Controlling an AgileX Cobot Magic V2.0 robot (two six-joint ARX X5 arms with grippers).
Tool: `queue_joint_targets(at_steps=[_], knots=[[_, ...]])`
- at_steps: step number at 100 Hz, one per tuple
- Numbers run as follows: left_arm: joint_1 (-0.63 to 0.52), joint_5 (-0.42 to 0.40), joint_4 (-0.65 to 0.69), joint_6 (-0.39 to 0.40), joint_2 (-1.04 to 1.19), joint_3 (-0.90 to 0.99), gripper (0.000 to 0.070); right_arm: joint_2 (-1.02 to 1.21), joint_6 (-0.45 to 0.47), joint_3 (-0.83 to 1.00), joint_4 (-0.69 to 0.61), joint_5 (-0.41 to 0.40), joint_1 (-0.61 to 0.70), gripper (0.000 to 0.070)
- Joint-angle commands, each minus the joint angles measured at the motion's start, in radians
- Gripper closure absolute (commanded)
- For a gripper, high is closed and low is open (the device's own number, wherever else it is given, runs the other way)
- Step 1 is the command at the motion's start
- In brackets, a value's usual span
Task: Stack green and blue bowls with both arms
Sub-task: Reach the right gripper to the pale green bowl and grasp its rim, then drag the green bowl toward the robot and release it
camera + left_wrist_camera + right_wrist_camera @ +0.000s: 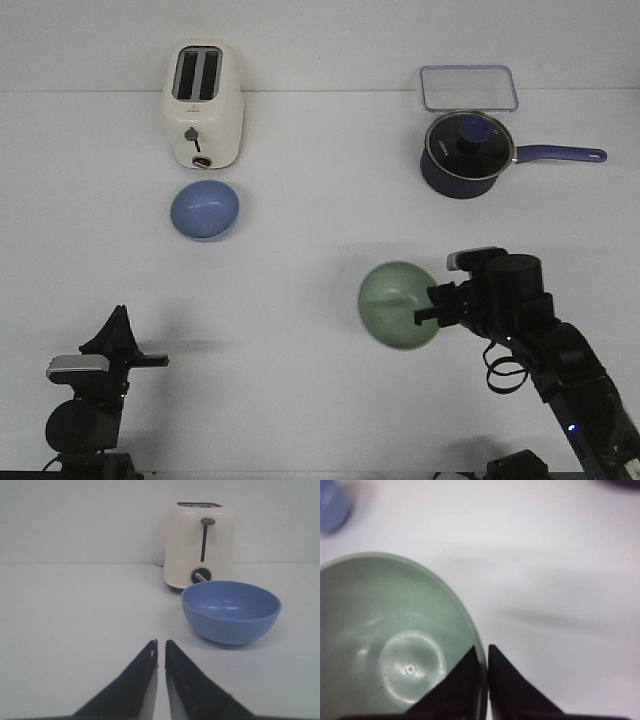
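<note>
Our right tool (pixel 432 306) pinches the green bowl (pixel 397 305) by its rim, near right. The blue bowl (pixel 205 210) sits far left before the toaster (pixel 203 104); our left tool (pixel 160 650) rests pressed together

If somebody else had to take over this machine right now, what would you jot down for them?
Right gripper: shut on the rim of the green bowl, one finger inside, one outside.
Left gripper: shut and empty, low at the near left of the table, pointing toward the blue bowl.
Blue bowl sits on the table in front of the toaster, untouched.
Done: green bowl gripped.
Left: bring the two bowls together and stack them.
</note>
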Motion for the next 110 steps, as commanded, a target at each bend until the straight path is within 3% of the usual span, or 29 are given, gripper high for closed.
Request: queue_joint_targets(at_steps=[1,17,38,76,81,94,102,110], knots=[[0.0,0.004,0.015,-0.006,-0.002,-0.02,0.0685,0.015,0.049,-0.017,0.02,0.012,0.066,0.07],[0.0,0.004,0.015,-0.121,-0.002,-0.02,0.0685,0.053,0.09,-0.082,0.097,0.106,0.216,0.07],[0.0,0.004,0.016,-0.295,-0.002,-0.016,0.0686,0.147,0.104,-0.106,0.134,0.161,0.332,0.07],[0.0,0.005,0.021,-0.539,-0.002,0.018,0.0688,0.27,0.066,-0.106,0.142,0.213,0.395,0.0692],[0.0,0.008,0.019,-0.566,-0.002,0.027,0.0688,0.27,0.052,-0.106,0.143,0.213,0.395,0.0649],[0.0,0.02,-0.003,-0.589,0.005,0.068,0.0687,0.259,0.048,-0.105,0.145,0.211,0.393,0.0408],[0.0,0.026,-0.037,-0.589,0.023,0.111,0.0687,0.229,0.048,-0.097,0.138,0.207,0.381,0.0353],[0.0,0.026,-0.082,-0.587,0.067,0.168,0.0687,0.178,0.048,-0.084,0.14,0.206,0.367,0.0348]])
